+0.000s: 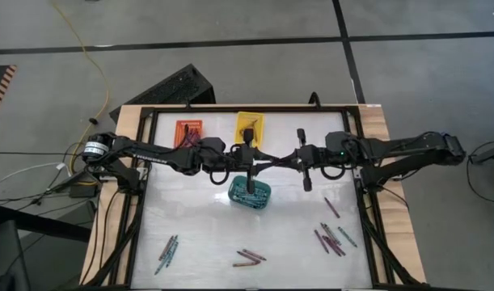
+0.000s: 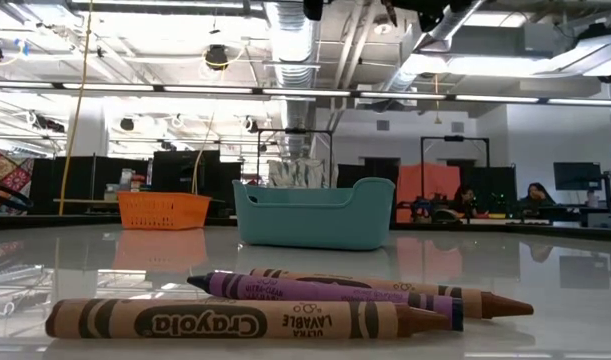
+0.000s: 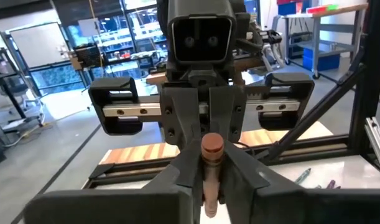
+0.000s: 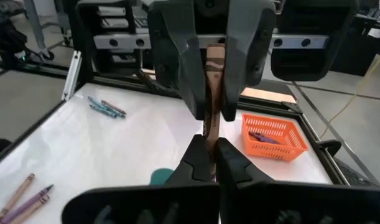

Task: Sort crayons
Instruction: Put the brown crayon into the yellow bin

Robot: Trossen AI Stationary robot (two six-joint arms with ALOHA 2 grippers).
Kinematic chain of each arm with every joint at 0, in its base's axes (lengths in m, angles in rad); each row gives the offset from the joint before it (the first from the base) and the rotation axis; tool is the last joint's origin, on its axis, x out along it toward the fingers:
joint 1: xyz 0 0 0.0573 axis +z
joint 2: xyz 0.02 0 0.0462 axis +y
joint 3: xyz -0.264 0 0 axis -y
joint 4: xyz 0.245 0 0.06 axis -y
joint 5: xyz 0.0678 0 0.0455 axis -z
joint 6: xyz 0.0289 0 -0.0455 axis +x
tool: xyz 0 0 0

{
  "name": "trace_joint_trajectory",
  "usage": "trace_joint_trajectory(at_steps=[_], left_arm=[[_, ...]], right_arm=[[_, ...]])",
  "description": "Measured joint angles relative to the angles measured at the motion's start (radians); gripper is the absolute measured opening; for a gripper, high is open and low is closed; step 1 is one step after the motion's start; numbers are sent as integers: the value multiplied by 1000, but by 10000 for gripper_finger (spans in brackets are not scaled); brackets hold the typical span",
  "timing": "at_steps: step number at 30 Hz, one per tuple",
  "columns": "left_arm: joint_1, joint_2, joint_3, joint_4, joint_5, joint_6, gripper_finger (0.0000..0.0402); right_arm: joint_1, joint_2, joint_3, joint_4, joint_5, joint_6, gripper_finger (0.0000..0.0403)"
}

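Note:
My two grippers meet tip to tip above the middle of the table, just beyond the teal basket (image 1: 250, 191). My left gripper (image 1: 265, 162) comes from the left and my right gripper (image 1: 290, 162) from the right. Both are shut on one brown crayon (image 4: 213, 93) that spans the gap between them. Other crayons lie flat on the white table top in groups at the near left (image 1: 167, 252), near middle (image 1: 249, 257) and near right (image 1: 334, 236). Three of them show close up in the low view (image 2: 255, 320). My left gripper pinches one end portion of the brown crayon (image 3: 209, 180) between its two fingers. The fingers come level from the table's left and lie along the crayon, which is lifted clear. My right gripper pinches the crayon's other end portion (image 4: 208, 138) between its fingertips. Its fingers come level from the table's right, also along the crayon.
An orange basket (image 1: 190, 131) and a yellow basket (image 1: 249, 125) stand at the far edge, each holding crayons. The teal basket also holds some. A black frame (image 1: 146, 202) rims the table. A single crayon (image 1: 331, 208) lies right of centre.

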Motion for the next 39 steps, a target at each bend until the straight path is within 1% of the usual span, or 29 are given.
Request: trace_joint_trajectory(at_steps=[2, 8, 14, 17, 20, 21, 24, 27, 31, 34, 37, 39], left_arm=[[0, 0, 0, -7, 3, 0, 22], [0, 0, 0, -17, 4, 7, 21], [1, 0, 0, -28, 5, 68, 9], [18, 0, 0, -35, 5, 70, 9], [49, 0, 0, -76, -3, 59, 9], [63, 0, 0, -89, -20, 47, 9], [122, 0, 0, -153, -65, 9, 9], [224, 0, 0, -229, -69, -86, 9], [370, 11, 0, -326, -65, -203, 9], [469, 37, 0, -362, 36, -290, 9], [532, 90, 24, -374, 113, -353, 9], [552, 140, 57, -397, 143, -368, 9]], right_arm=[[0, -5, 0, -3, -2, -7, 0], [0, -5, 0, -3, -2, -9, 0], [-3, -5, 0, -23, 2, 10, 3], [-21, -4, 1, -36, 35, 56, 21], [-40, -4, 1, -83, 102, 94, 56], [-45, -4, 1, -94, 128, 107, 69], [-59, -4, 1, -162, 175, 146, 108], [-63, -4, 1, -248, 186, 203, 142], [-37, -4, 1, -381, 187, 283, 170], [5, 3, 1, -469, 192, 337, 174], [63, 19, 1, -532, 193, 385, 171], [109, 37, 1, -555, 203, 417, 167]])
